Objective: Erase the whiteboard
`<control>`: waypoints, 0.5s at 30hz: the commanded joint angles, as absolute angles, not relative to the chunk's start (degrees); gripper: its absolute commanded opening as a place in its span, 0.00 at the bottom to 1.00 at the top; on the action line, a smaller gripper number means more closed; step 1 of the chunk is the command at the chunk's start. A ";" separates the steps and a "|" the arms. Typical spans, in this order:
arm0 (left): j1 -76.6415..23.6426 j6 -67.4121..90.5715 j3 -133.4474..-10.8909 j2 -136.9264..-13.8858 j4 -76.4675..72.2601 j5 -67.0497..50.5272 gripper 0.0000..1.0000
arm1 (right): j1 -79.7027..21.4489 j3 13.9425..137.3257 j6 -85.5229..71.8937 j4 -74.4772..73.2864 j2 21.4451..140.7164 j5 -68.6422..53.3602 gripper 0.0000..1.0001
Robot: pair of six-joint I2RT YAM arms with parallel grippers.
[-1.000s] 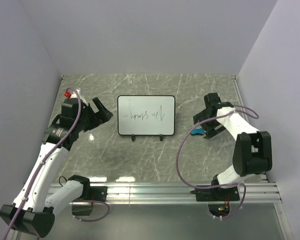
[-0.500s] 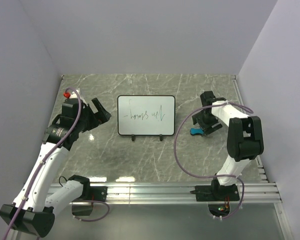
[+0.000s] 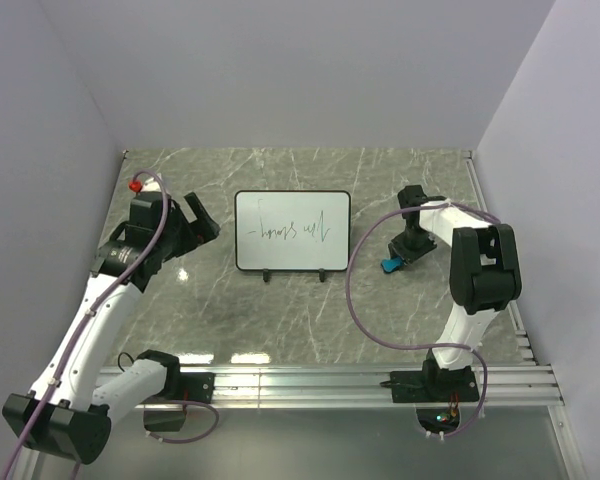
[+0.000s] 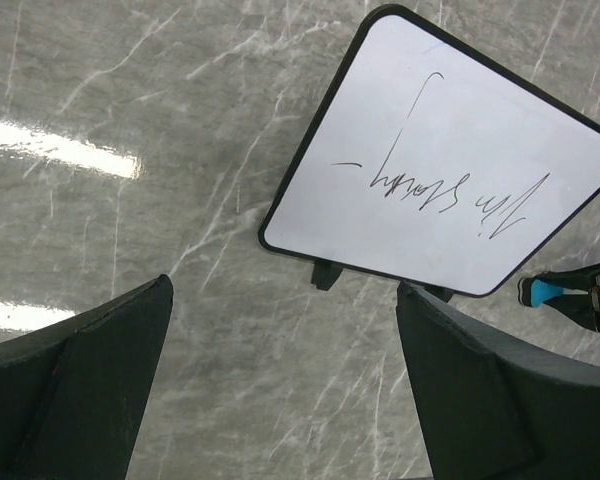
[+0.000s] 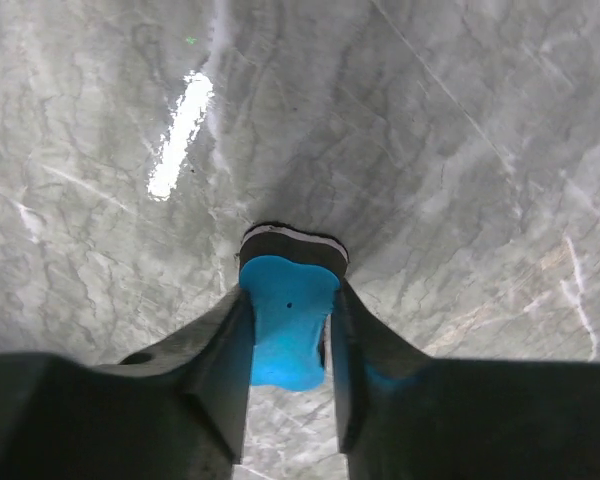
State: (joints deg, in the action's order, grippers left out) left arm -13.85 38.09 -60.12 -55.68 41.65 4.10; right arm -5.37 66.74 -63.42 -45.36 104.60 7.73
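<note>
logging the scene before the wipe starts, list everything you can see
whiteboard: 1, white with black frame and dark writing, middle of table
eraser: 1, blue, right of whiteboard
table: 1, grey marble, under everything
rail: 1, silver, along table's near edge
left arm: 1, white and black, left of whiteboard
right arm: 1, white and black, right of whiteboard
left pincer: 1, black, open, empty, facing whiteboard
right pincer: 1, black, shut on eraser

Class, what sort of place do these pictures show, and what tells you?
Probably a robot test cell: left arm and right arm on a metal rail, plain walls boxing in a marbled table, a whiteboard and blue eraser.
</note>
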 commanded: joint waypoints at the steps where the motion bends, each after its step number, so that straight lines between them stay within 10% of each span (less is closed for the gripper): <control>1: -14.06 36.91 -61.88 -55.81 39.91 4.05 0.99 | -5.10 68.55 -60.91 -45.35 104.85 11.34 0.31; 8: -13.54 36.13 -60.12 -57.65 36.31 4.49 0.99 | -5.10 69.43 -55.73 -45.79 101.61 10.55 0.00; 15: -3.70 33.05 -58.10 -66.09 22.34 -21.56 0.86 | -5.10 71.98 -51.07 -47.02 93.70 8.00 0.00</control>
State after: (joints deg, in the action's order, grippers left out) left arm -6.98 35.48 -58.96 -63.79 31.62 -6.28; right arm -5.37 68.12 -54.33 -45.98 99.57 8.10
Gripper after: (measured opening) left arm 0.878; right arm 0.388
